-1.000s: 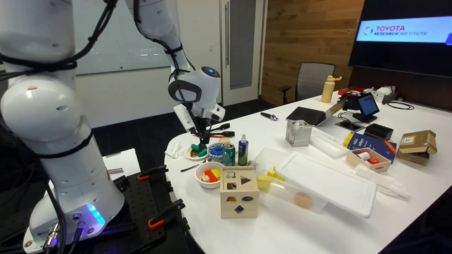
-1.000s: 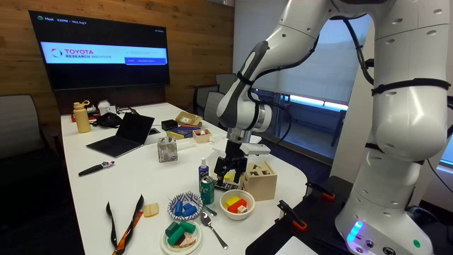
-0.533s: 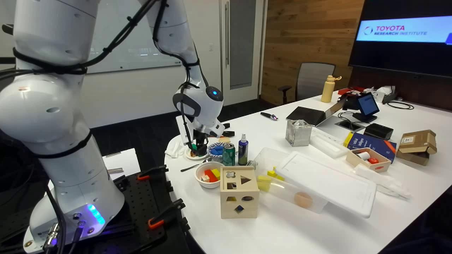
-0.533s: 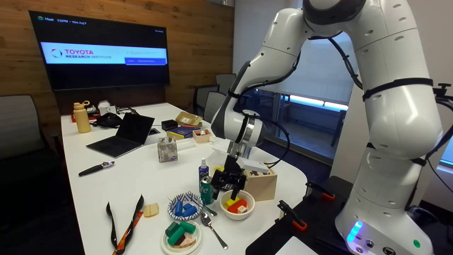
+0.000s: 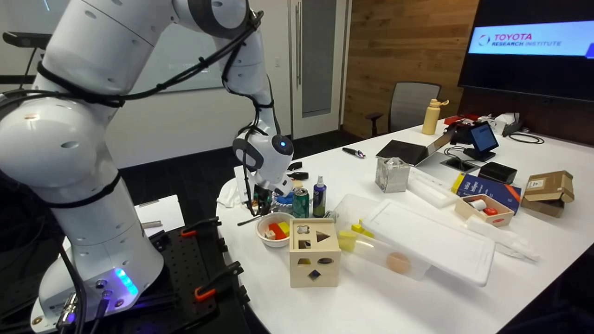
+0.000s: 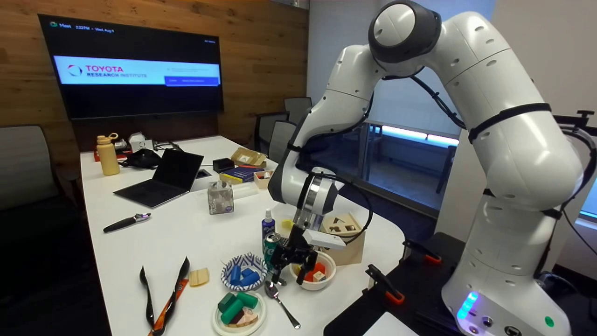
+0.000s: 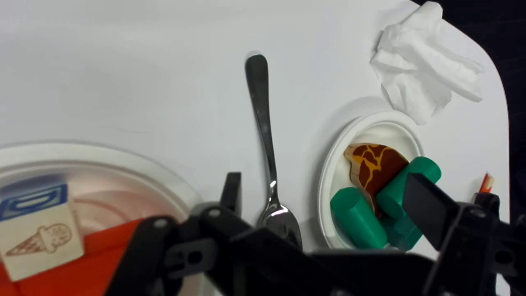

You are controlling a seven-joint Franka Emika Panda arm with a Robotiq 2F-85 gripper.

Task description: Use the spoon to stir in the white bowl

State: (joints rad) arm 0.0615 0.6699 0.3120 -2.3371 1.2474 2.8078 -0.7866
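Spoon lies flat on the table; in the wrist view the white bowl sits to its left, a plate to its right, its handle running far; picking it up seems the step in hand. Above it hangs the gripper, fingers wide apart and holding nothing; the spoon shows between them, closer to the left one; that finger looks near the bowl's rim, and the right one shows against green blocks on the plate; so narrow the spread before dropping, centre by shifting left, and take the handle farther off, leaving the head free to stir; go low before gripping, as the thin stem may twist if caught only by the tips.
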